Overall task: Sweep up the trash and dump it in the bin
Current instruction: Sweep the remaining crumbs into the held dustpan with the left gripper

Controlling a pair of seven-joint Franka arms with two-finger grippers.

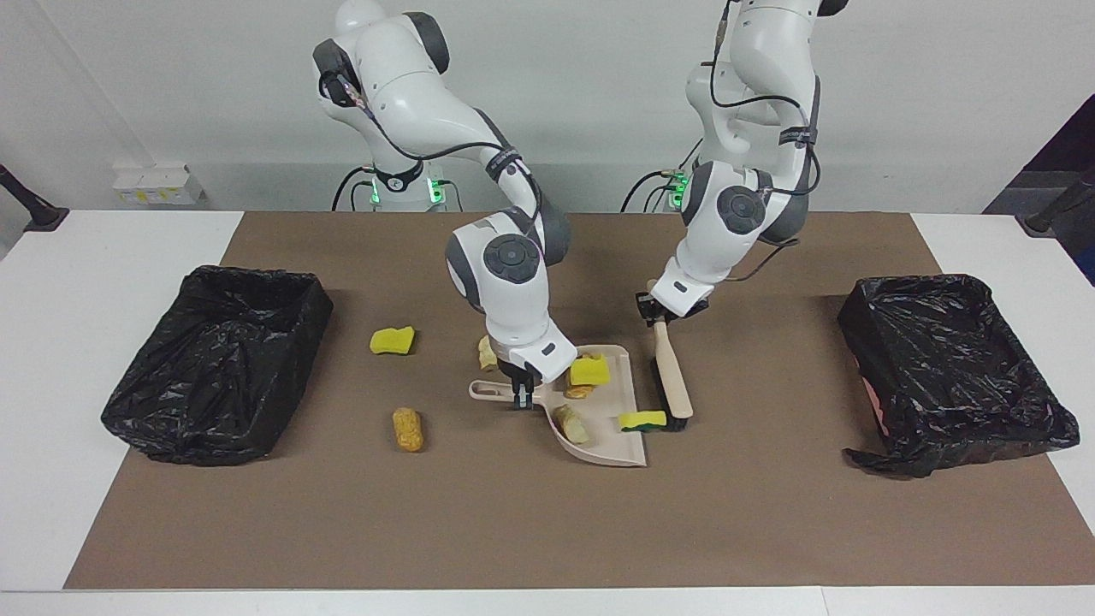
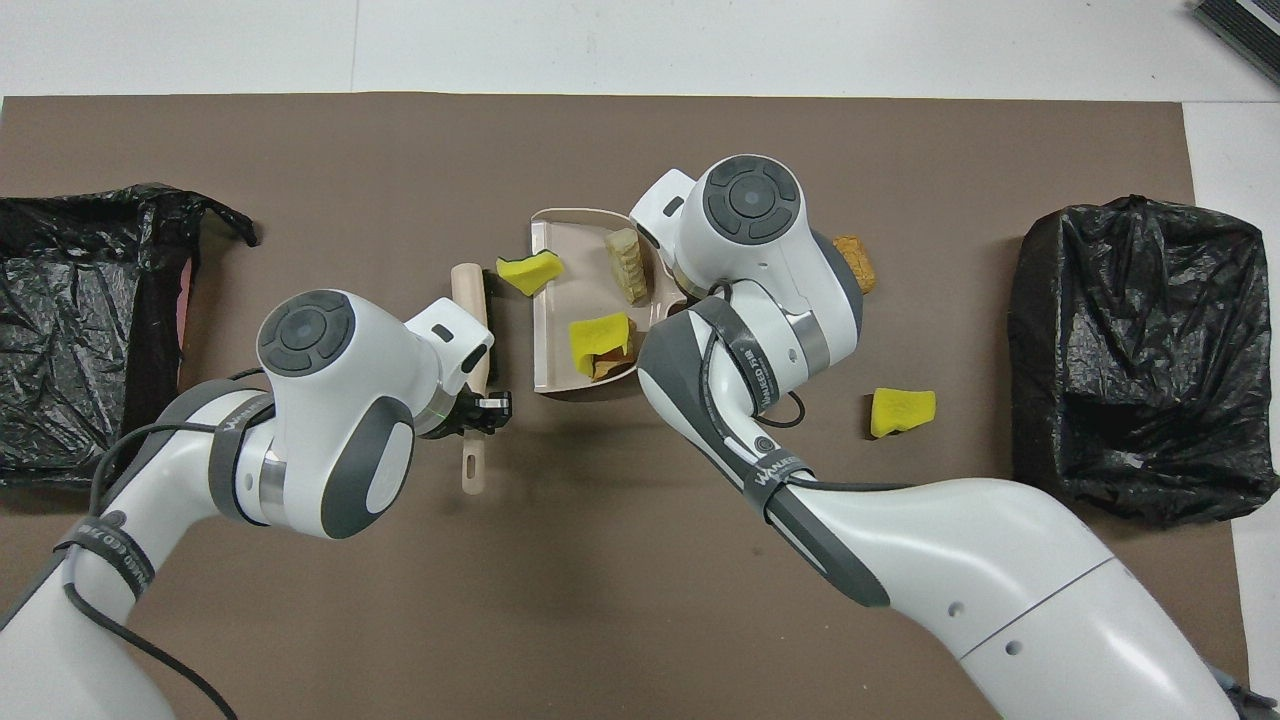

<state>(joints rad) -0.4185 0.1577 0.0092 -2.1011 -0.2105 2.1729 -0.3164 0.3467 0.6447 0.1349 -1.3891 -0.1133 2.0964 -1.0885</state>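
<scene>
My right gripper [image 1: 520,395] is shut on the handle of the beige dustpan [image 1: 612,400], which rests on the brown mat. In the pan lie trash pieces: a yellow sponge chunk [image 1: 590,370] on a tan lump, and a bread-like lump [image 1: 571,423]. A green-backed sponge [image 1: 642,420] straddles the pan's open edge. My left gripper [image 1: 660,315] is shut on the brush [image 1: 671,381], whose bristles touch the mat beside the pan, toward the left arm's end. In the overhead view the pan [image 2: 560,340] and brush [image 2: 468,300] lie side by side.
Loose trash lies on the mat toward the right arm's end: a yellow sponge [image 1: 393,340], an orange lump [image 1: 407,429], and a small lump [image 1: 487,352] by the right wrist. Black-bagged bins stand at the right arm's end [image 1: 218,359] and the left arm's end [image 1: 949,368].
</scene>
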